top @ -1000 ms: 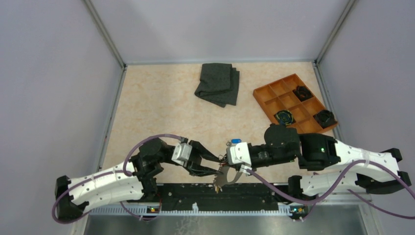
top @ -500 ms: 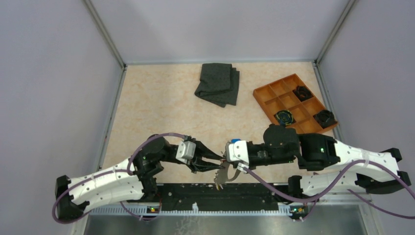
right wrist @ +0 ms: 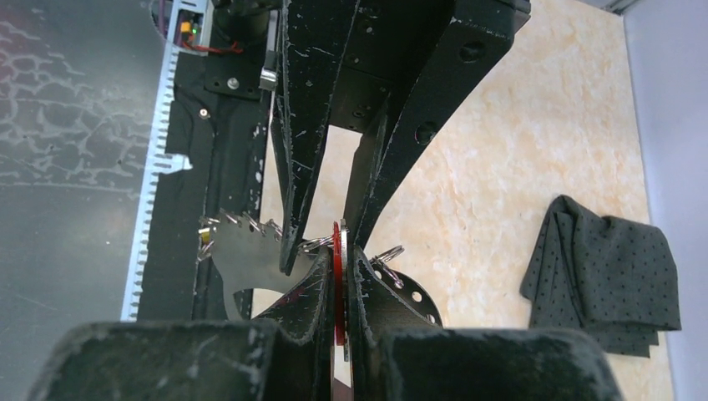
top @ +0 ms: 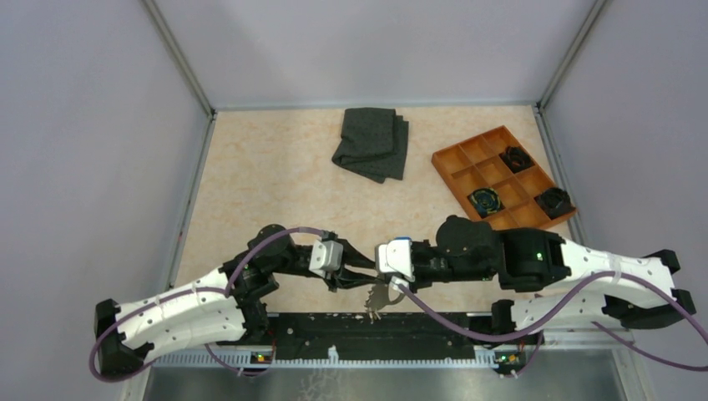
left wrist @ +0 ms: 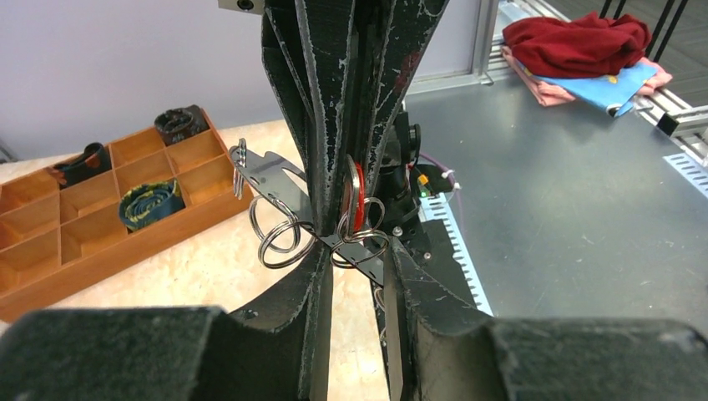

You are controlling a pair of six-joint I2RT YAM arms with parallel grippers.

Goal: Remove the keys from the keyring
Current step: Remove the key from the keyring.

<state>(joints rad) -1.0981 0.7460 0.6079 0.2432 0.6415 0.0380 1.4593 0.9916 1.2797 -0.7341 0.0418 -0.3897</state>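
**A:** What is the left claw [left wrist: 355, 255] doing?

**B:** It is pointing in from the left, its two fingers straddling the keyring [left wrist: 265, 185], a flat grey metal strip carrying wire rings. A gap is showing between the fingers, so I cannot tell whether they are actually pinching it.

**A:** Where is the keyring sitting?

**B:** It is hanging in the air between the two claws, above the near edge of the table [top: 275, 184]. Its long axis is running crosswise to the line of the arms, with the toothed end dangling toward the robot's bases.

**A:** And the keys?

**B:** One red-headed key [left wrist: 357, 200] is standing edge-on among the rings, just right of the strip. I am not making out any others.

**A:** The right claw [right wrist: 340, 261]?

**B:** It is pointing in from the right, clenched flat on that red head.

**A:** So what is the next move turning on?

**B:** The claws are facing each other tip to tip, both equally near. I am judging that the key is needing to slide rightward off its ring while the left side is steadying the strip. If the left fingers are not gripping, the whole bunch is likely following the right claw.
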